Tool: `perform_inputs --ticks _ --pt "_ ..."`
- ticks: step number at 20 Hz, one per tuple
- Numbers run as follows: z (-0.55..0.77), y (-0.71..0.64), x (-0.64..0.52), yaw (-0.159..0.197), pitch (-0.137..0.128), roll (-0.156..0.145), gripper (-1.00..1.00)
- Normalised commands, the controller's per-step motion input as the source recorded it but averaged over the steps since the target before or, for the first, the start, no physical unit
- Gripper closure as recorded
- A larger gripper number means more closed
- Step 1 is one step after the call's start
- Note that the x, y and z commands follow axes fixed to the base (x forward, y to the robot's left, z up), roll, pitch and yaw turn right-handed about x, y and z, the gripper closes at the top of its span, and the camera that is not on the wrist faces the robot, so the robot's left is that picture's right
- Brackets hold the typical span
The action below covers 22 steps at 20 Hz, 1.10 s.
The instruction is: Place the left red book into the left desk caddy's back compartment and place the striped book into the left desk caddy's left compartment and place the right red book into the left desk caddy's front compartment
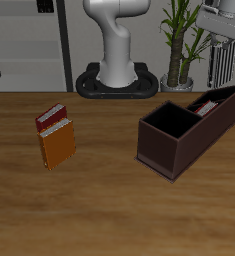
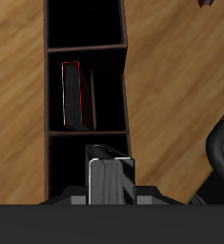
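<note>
The long dark maroon-brown open-top caddy sits on the wooden counter. The pincer grips the grey-and-black striped book above it. A dark crimson book stands in the middle compartment. The small dark red book stands at 9 o'clock, just behind an orange-brown book.

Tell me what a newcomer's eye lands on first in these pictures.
First, the left desk caddy, a long dark box set at an angle on the wooden table. The wrist view looks straight into it: a red-edged dark book stands in the middle compartment. Apart from it, a small dark red book stands just behind an orange-brown book.
</note>
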Motion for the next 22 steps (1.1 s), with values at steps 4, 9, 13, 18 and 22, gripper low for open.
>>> perform_inputs --ticks 4,9,13,18,22 --pt "-0.16 0.09 0.03 -0.004 0.031 0.019 1.0" --pt "-0.09 0.04 0.04 -0.008 0.019 0.009 1.0" --pt "-0.09 0.05 0.0 0.008 -0.002 0.016 1.0" --pt "-0.09 0.06 0.06 0.015 -0.002 0.014 1.0" --pt "-0.12 0.03 0.11 0.014 -0.009 0.002 1.0"
